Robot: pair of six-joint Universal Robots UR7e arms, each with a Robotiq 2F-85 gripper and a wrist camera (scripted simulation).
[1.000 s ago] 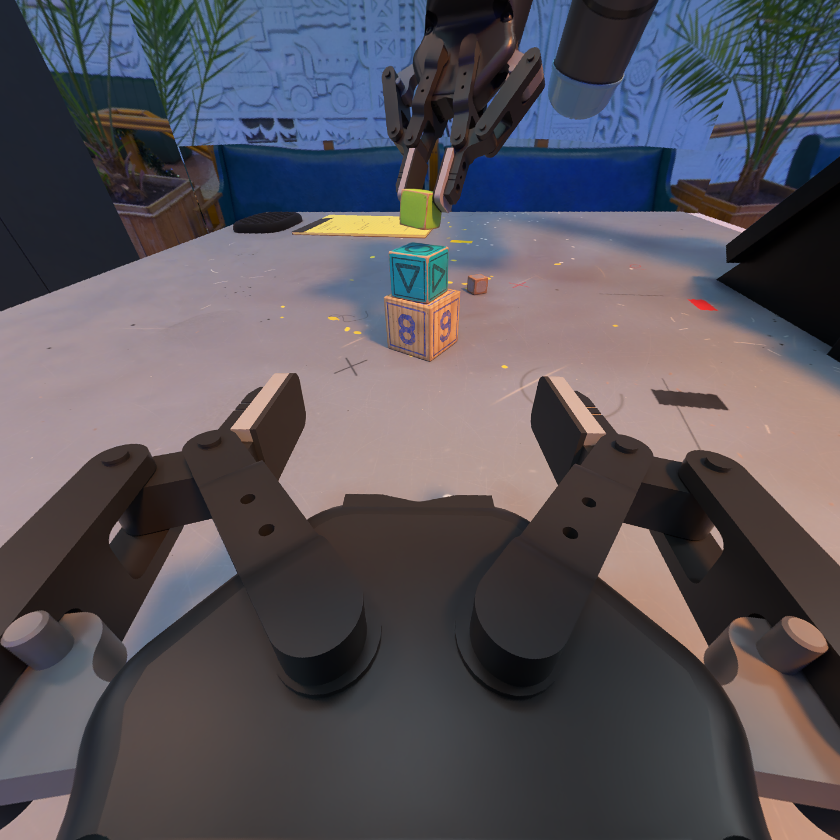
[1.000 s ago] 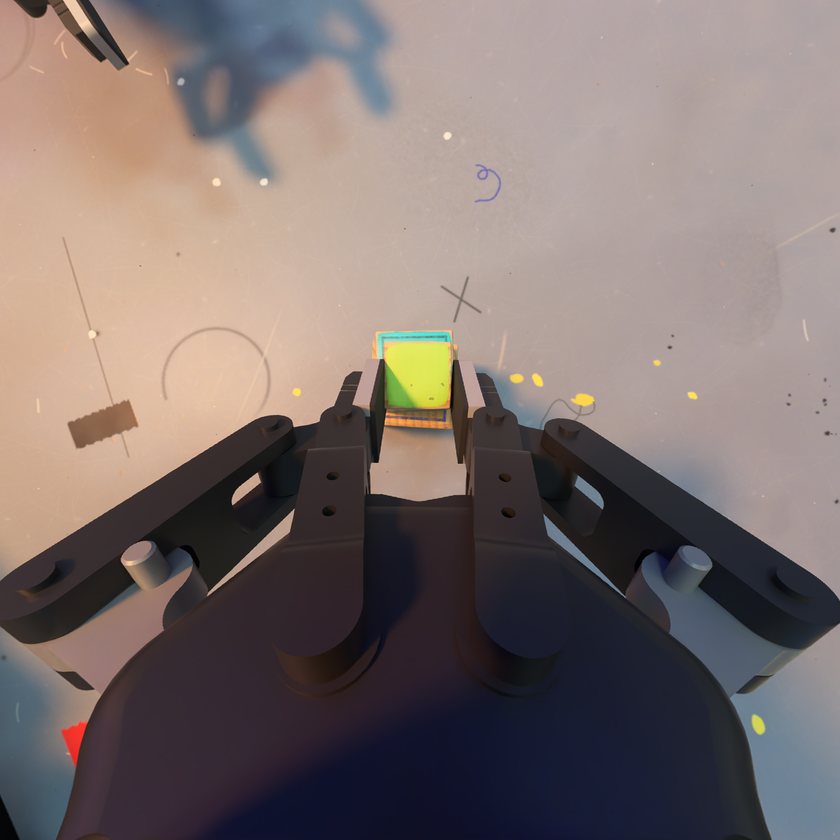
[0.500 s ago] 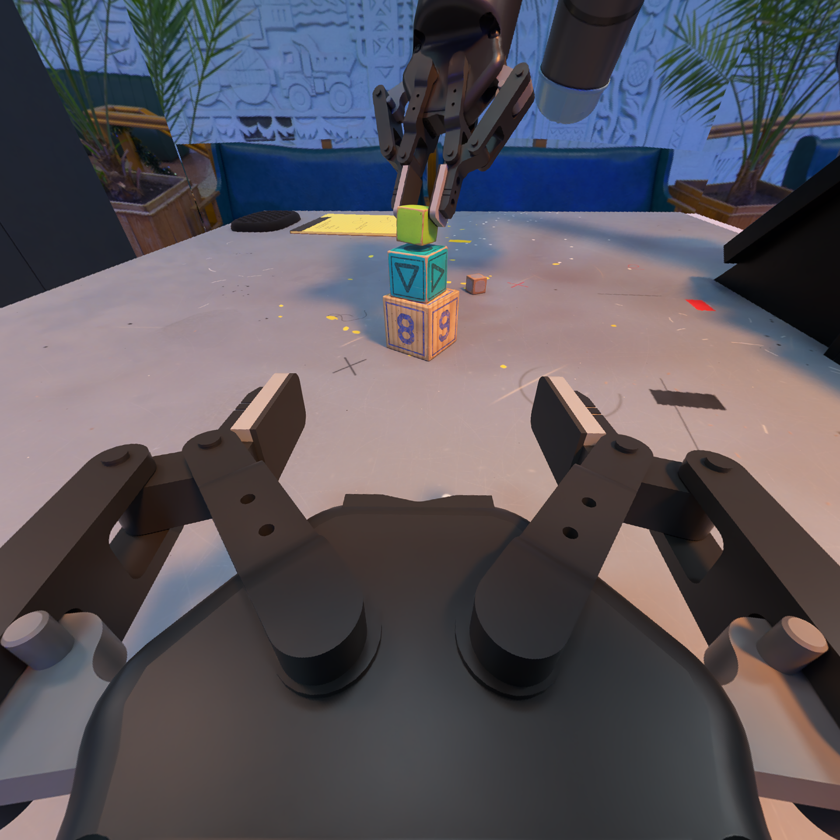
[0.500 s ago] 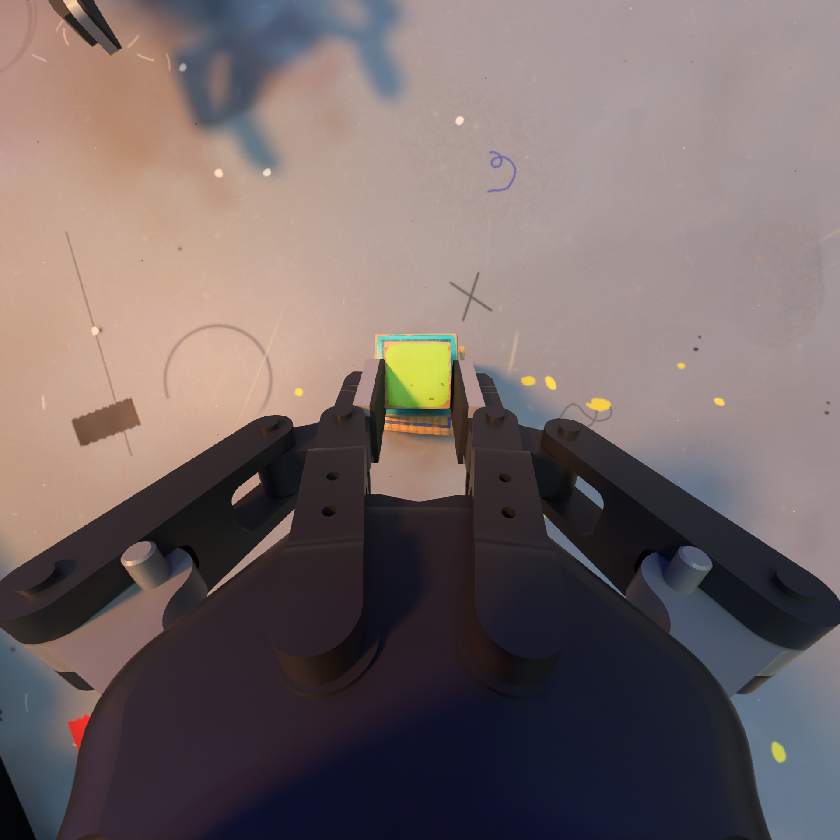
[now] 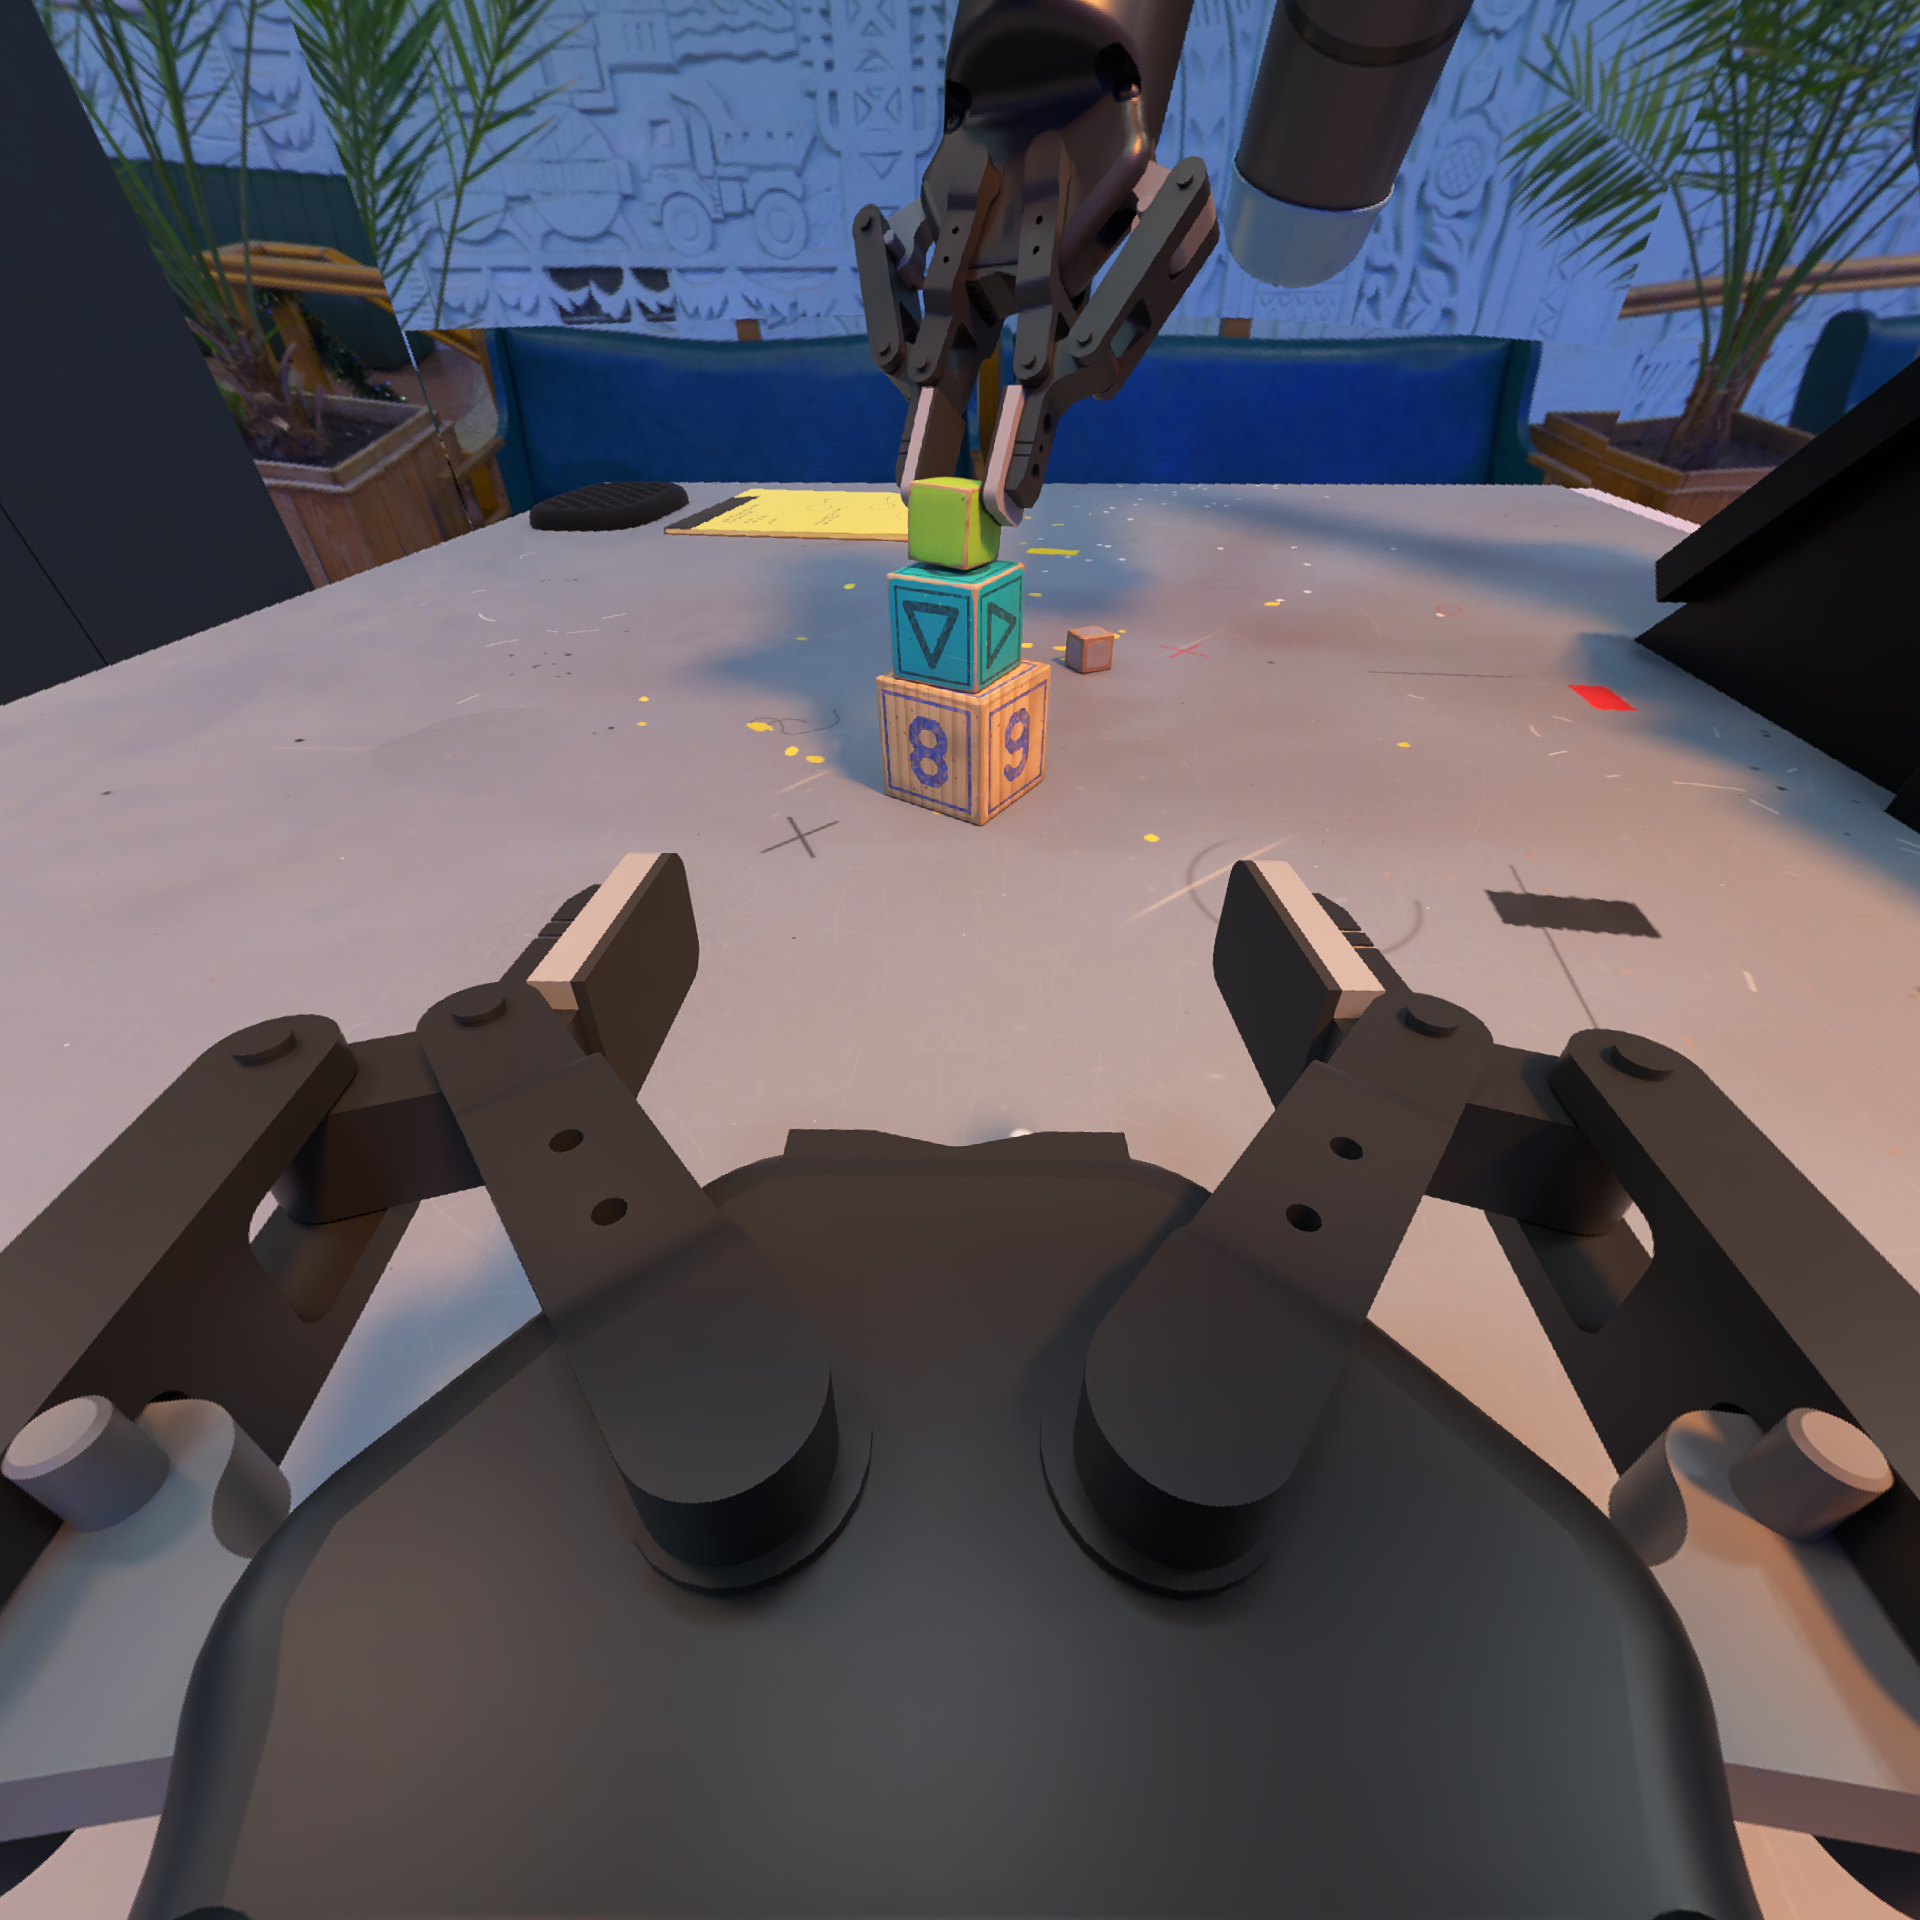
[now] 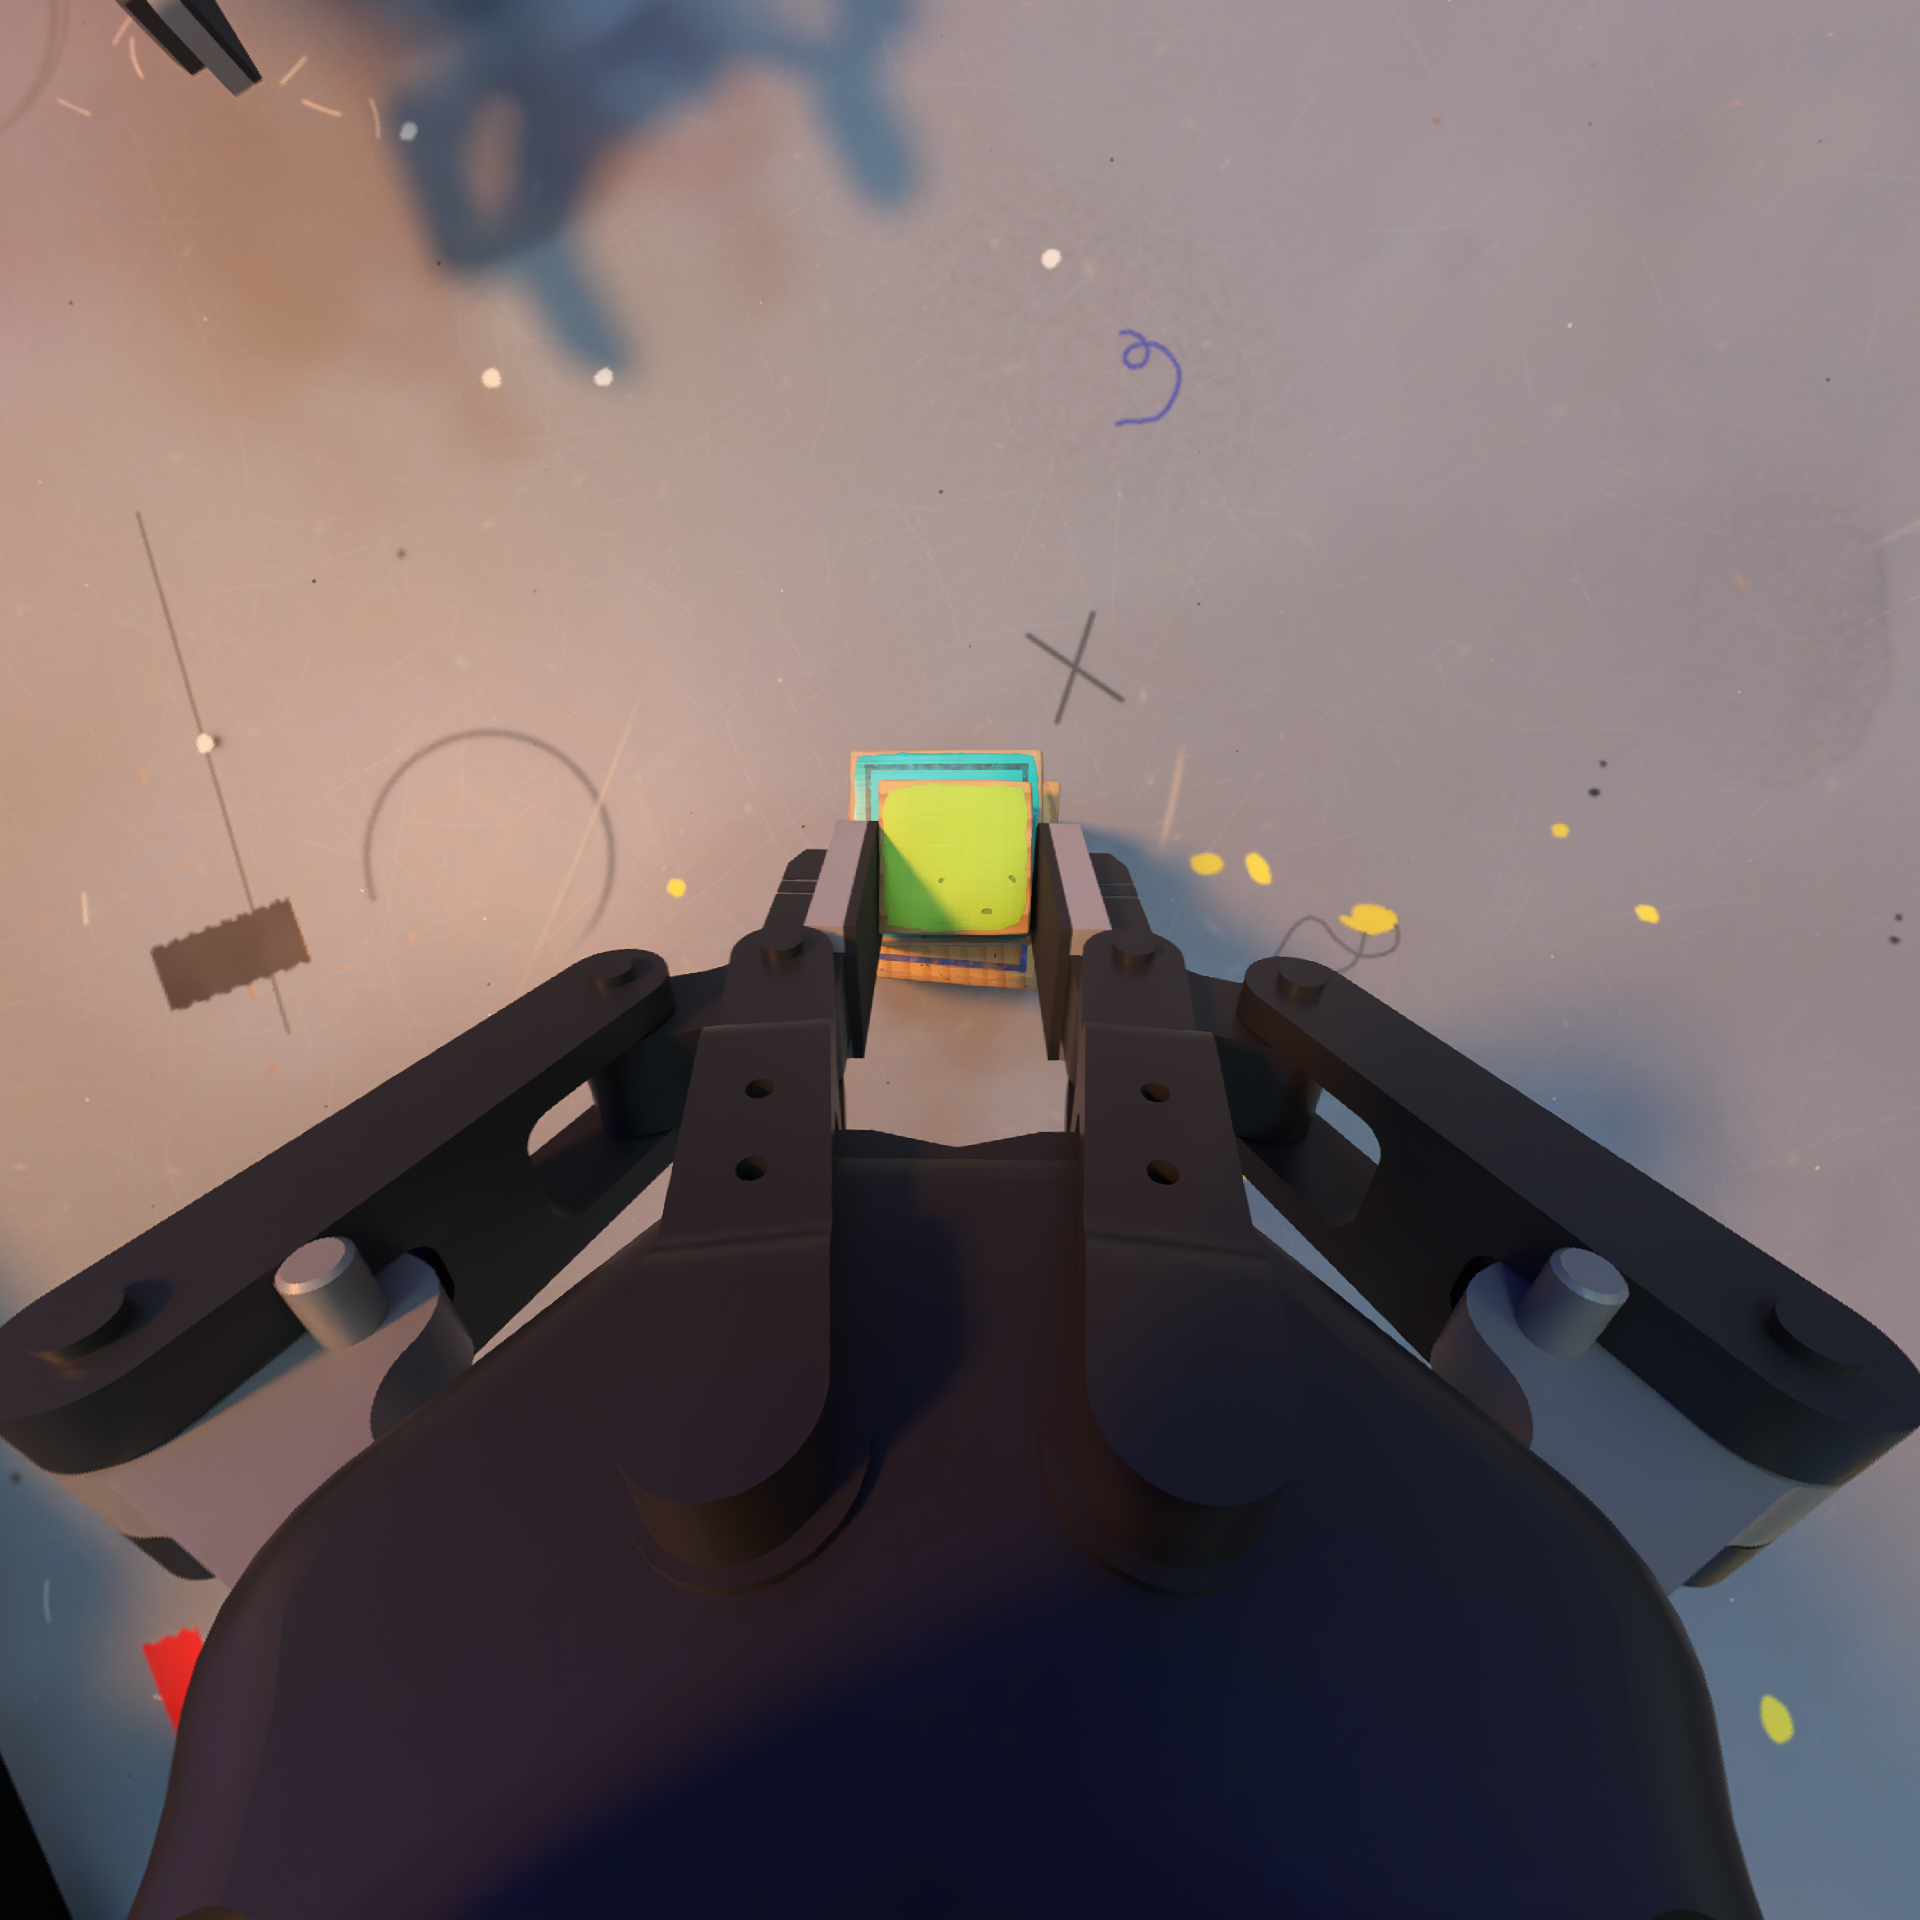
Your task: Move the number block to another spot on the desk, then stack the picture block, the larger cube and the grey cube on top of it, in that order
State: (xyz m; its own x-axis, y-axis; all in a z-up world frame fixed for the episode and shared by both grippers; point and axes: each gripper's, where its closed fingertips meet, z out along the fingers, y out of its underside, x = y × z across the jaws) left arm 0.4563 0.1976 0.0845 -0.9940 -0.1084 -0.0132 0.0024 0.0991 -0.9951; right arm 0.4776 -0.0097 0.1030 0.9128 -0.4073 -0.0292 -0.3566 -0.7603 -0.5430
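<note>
Broadly, the desk (image 5: pixel 416 831) was grey, scuffed and paint-flecked. Left gripper (image 5: pixel 956 935) hung low over it, jaws wide apart, holding nothing, well short of the stack. Right gripper (image 6: pixel 956 883) pointed straight down, jaws set against both sides of the green cube (image 5: pixel 953 523), which sat on the teal picture block (image 5: pixel 954 625). That rested on the wooden number block (image 5: pixel 964 743). Small grey cube (image 5: pixel 1089 649) lay alone on the desk just beside the stack.

In right wrist view, green cube (image 6: pixel 954 857) hides most of picture block (image 6: pixel 940 769) & number block (image 6: pixel 951 966).
</note>
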